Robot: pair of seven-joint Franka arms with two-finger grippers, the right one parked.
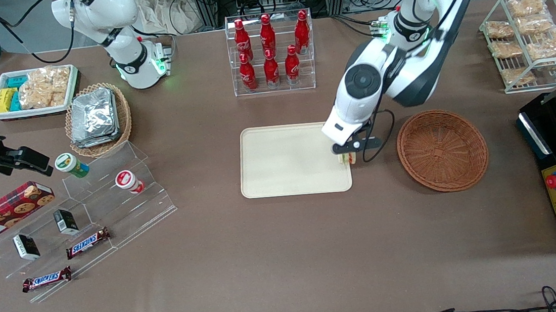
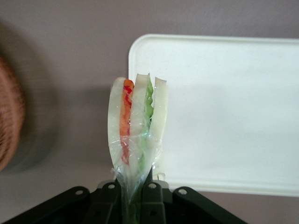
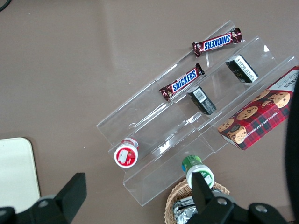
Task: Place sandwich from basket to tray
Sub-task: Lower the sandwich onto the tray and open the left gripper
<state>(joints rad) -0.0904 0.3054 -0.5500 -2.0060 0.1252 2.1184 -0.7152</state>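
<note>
Clear-wrapped sandwich in closed pincer above tray edge.

Gripper largely hidden under arm; sandwich base hidden between fingers; basket edge-cropped, blurred

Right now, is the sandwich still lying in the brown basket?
No, the gripper holds the sandwich above the tray's edge; the basket is empty.

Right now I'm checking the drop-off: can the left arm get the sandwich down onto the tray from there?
Probably yes. The hand, shut on the sandwich, hangs over the tray's edge nearest the basket, and the tray's surface beside it is bare, so nothing seems to be in the way.
</note>
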